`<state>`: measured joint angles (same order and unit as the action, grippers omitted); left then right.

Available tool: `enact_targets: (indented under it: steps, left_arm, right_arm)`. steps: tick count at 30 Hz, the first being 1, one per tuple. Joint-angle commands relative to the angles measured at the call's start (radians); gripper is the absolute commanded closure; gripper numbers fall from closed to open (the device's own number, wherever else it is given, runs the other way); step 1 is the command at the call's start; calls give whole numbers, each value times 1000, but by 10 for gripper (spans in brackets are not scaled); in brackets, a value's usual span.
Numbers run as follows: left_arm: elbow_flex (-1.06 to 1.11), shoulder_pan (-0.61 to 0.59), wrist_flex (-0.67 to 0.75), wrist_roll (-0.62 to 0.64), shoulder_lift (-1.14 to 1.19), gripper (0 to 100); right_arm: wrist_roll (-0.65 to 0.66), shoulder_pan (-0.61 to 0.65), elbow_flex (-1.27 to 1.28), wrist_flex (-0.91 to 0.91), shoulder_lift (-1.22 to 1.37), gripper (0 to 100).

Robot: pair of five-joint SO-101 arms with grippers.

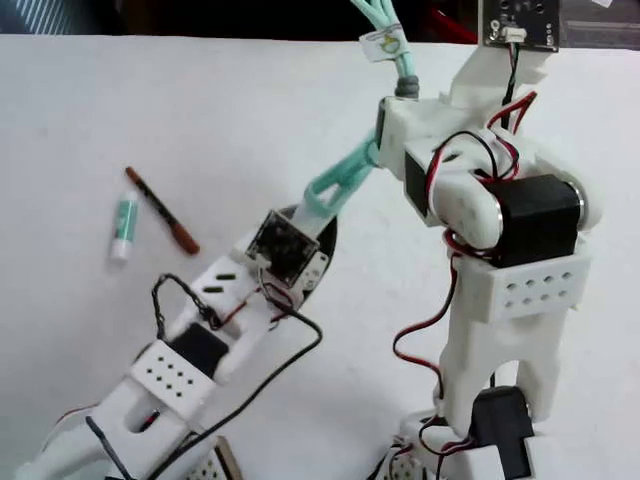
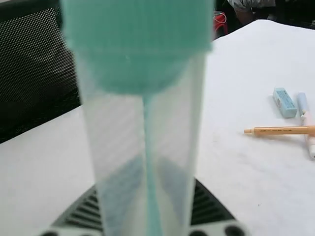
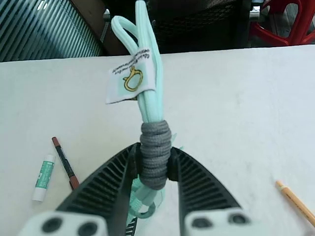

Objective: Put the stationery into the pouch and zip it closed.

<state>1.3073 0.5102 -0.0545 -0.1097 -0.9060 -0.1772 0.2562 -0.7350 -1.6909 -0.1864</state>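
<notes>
The pouch (image 2: 142,137), translucent plastic topped with mint fabric, is held between both grippers. The left gripper (image 2: 146,199) is clamped on its body. Its mint cord loop (image 3: 152,112), bound in grey coiled thread, is pinched by the ribbed black right gripper (image 3: 155,164). A cylindrical glue stick (image 1: 123,228) and a slim brown pen (image 1: 162,211) are laid side by side on the white surface (image 1: 80,120).

pouch (image 1: 338,182): above the surface (image 1: 100,110), mid-scene
glue stick (image 1: 123,228): on surface, left of pouch
pen (image 1: 162,210): between glue stick and pouch
pencil (image 3: 295,201): opposite side of pouch
</notes>
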Motion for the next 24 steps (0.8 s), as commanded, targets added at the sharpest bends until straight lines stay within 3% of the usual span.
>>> enact_targets:
  steps: [1, 13, 24]
  left_arm:
    - [32, 25, 64, 9, -19, 950]
    - [35, 41, 66, 8, -21, 948]
    - [37, 39, 64, 8, -21, 951]
  right_arm:
    - [-2, -13, -28, 71, -5, 979]
    - [-6, -54, 213, 355, 102, 979]
    - [-2, -196, 206, 438, 139, 979]
